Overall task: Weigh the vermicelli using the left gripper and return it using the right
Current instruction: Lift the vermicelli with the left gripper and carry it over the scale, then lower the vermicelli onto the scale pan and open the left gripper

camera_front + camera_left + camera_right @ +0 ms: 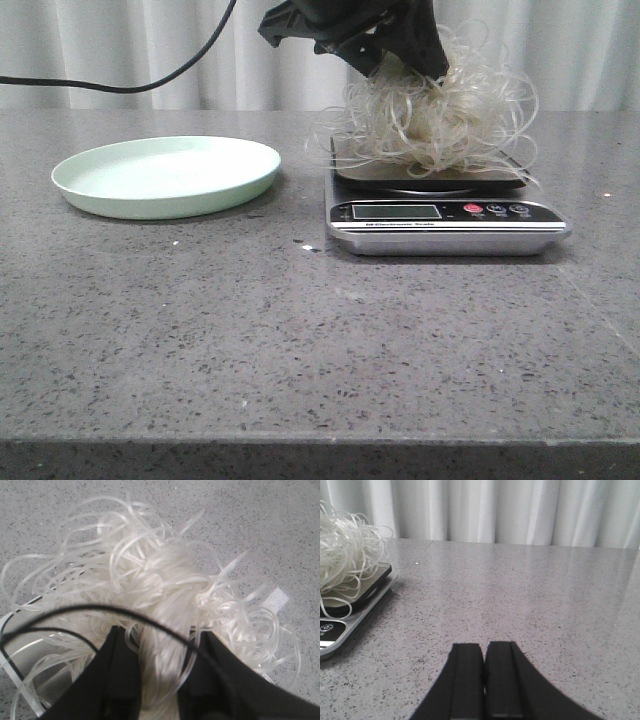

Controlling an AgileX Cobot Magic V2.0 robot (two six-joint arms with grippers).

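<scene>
Your left gripper [159, 667] has its fingers clamped on the vermicelli [440, 115] resting on the scale [445, 215] at upper right, while your right gripper [485, 680] sits pressed closed over the bench [530, 595].

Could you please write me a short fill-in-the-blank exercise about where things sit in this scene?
1. The vermicelli rests on the ____.
2. The green plate holds ____.
3. The left gripper has its fingers closed around the ____.
4. The right gripper, low over the table, has its fingers ____.

Missing words: scale; nothing; vermicelli; shut
</scene>
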